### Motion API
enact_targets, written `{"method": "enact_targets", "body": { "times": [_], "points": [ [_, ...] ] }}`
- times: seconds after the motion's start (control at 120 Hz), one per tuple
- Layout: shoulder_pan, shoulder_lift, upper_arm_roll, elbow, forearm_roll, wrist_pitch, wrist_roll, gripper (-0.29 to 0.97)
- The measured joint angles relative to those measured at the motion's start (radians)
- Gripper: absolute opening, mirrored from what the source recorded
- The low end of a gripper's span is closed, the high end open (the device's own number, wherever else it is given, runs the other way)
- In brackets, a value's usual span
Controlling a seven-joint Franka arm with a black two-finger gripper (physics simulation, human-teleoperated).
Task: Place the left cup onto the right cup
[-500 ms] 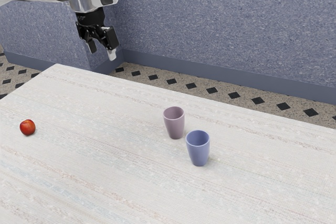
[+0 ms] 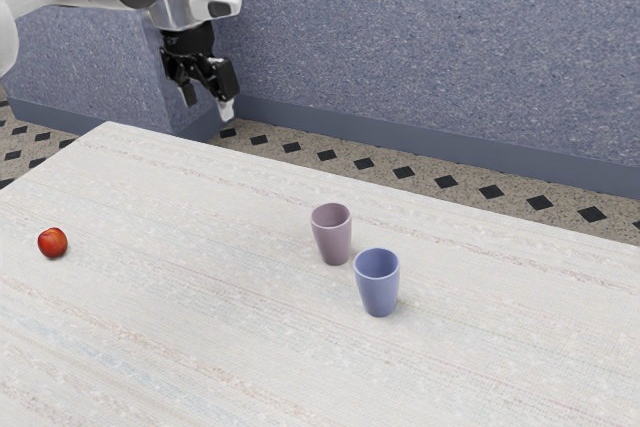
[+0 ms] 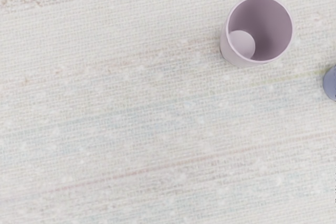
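Observation:
A mauve cup (image 2: 331, 233) stands upright near the middle of the pale table, and a blue cup (image 2: 377, 281) stands upright just to the exterior view's right of it and nearer the front. The two cups are close but apart. My gripper (image 2: 208, 99) hangs high above the table's far edge at the upper left, open and holding nothing, well away from both cups. From the hand's camera I look down into the mauve cup (image 3: 256, 31), with a sliver of the blue cup (image 3: 331, 82) at the frame's edge.
A small red apple (image 2: 53, 242) lies on the table (image 2: 200, 327) far to the exterior view's left. Behind the table are a tiled floor with black diamonds and a blue-grey wall.
My hand has moved a little toward the exterior view's right and slightly down. The cups and the apple have stayed where they were.

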Motion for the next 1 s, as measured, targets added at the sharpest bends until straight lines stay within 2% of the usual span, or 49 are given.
{"method": "enact_targets", "body": {
  "times": [0.175,0.425,0.733,1.0],
  "points": [
    [-0.007,0.18,-0.022,0.173,-0.011,0.001,0.001,0.68],
    [-0.006,0.379,-0.03,0.294,-0.036,0.064,0.001,0.68],
    [-0.007,0.509,-0.043,0.321,-0.1,0.159,-0.01,0.68],
    [-0.025,0.599,-0.045,0.357,-0.088,0.184,-0.026,0.68]
  ]
}}
